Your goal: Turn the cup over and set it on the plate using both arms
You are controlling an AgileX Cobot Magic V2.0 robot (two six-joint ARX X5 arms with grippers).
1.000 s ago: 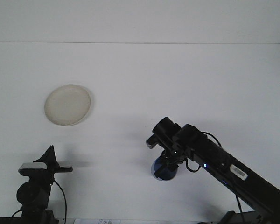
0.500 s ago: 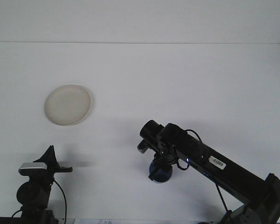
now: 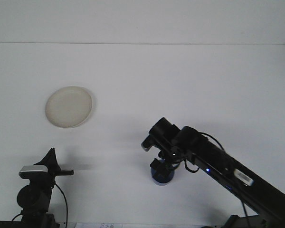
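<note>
right gripper [image 3: 162, 164]: sits right over the cup, down at about 5 o'clock from the middle of the table. The fingers are apart, not clamped on anything.
cup [image 3: 161, 174]: blue, small, standing on the table directly under that gripper. Only the lower part shows below the black wrist, and the rim is hidden, so no idea which way up it is.
right arm [image 3: 218, 164]: black, comes in from the 4 o'clock corner. There's a small white sticker on it with dark marks, too tiny to read, plus a little blue light nearby.
left gripper [image 3: 50, 166]: parked low at 7 o'clock, well apart from the cup. Dark pointed shape above a grey block; its fingers are together.
plate [image 3: 68, 106]: cream, round, at roughly 10 o'clock, nothing on it, well away from both arms.
table [image 3: 190, 85]: plain white, no writing or logos anywhere.
</note>
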